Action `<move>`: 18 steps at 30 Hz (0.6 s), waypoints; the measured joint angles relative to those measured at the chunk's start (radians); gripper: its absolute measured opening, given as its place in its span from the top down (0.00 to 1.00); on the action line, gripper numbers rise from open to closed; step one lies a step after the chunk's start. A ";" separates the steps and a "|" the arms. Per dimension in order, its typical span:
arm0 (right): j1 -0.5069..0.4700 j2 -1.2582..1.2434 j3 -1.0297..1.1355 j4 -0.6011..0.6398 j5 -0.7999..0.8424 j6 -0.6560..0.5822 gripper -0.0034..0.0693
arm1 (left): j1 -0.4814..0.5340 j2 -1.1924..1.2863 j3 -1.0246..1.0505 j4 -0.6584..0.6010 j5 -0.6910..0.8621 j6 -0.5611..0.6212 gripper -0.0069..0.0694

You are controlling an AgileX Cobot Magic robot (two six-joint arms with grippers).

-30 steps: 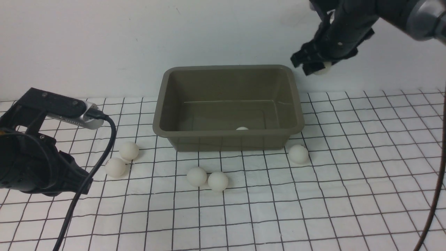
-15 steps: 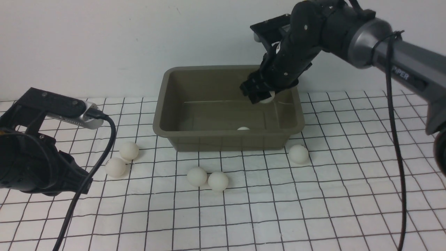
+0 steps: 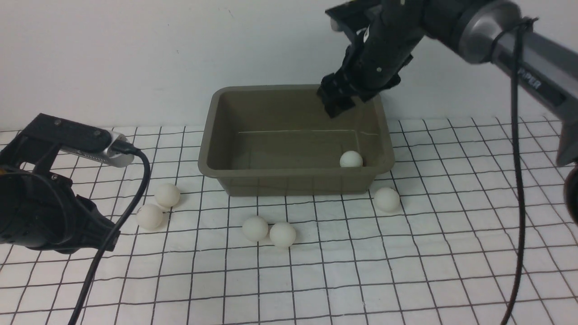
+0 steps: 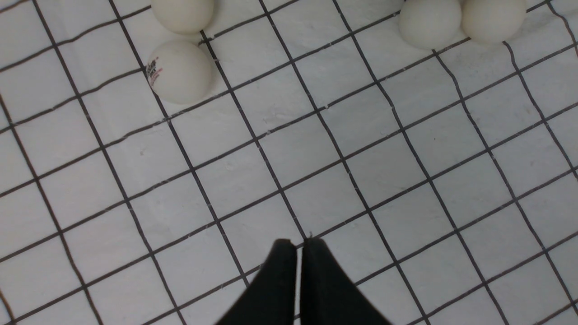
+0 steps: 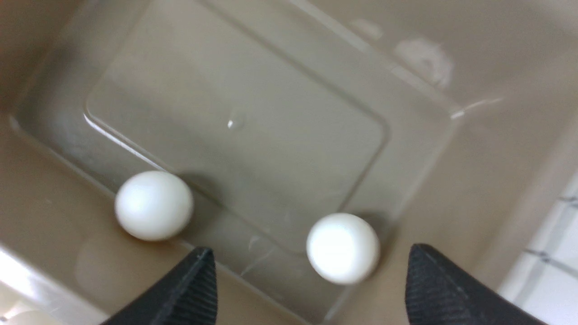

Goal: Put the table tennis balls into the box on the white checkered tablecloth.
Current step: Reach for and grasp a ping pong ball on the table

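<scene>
The right arm [image 3: 492, 31] reaches in from the upper right and bends down over the far right part of the box [image 3: 293, 183]. The right gripper [image 3: 338, 104] hangs above the box's interior, its jaws spread wide and grasping nothing. The left arm [image 3: 40, 212] sits low at the near left, with a silver wrist camera [image 3: 97, 151] and a black cable [image 3: 113, 239]. The left gripper [image 4: 298, 246] is clenched, its tips pressed together well above the cloth and holding nothing. The box is an olive-grey tub with rounded corners, a flared rim and sloping walls, and it has no lid. It stands on the far middle of the white checkered tablecloth [image 3: 406, 271]. The right wrist view shows two table tennis balls [image 5: 154, 205] [image 5: 342, 248] on the box floor. Five more lie on the cloth in front of it: a pair at the left [image 3: 167, 194] [image 3: 149, 216], a touching pair in the middle [image 3: 255, 228] [image 3: 282, 234], and one by the box's near right corner [image 3: 386, 199]. One ball carries a small printed mark [image 4: 179, 72]. The cloth covers the tabletop with thin black grid lines and slight wrinkles. A plain white wall [image 3: 113, 54] stands behind.
</scene>
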 joint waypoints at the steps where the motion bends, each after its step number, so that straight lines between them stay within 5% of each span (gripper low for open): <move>1: -0.003 -0.042 -0.009 -0.017 0.006 0.004 0.25 | 0.000 0.000 0.000 0.000 0.000 0.000 0.91; 8: -0.040 -0.208 0.075 -0.058 0.013 0.015 0.25 | 0.000 0.000 0.000 0.001 0.002 0.000 0.91; 18: -0.050 -0.392 0.577 -0.069 0.010 0.003 0.25 | 0.000 0.000 0.000 0.001 0.003 0.000 0.91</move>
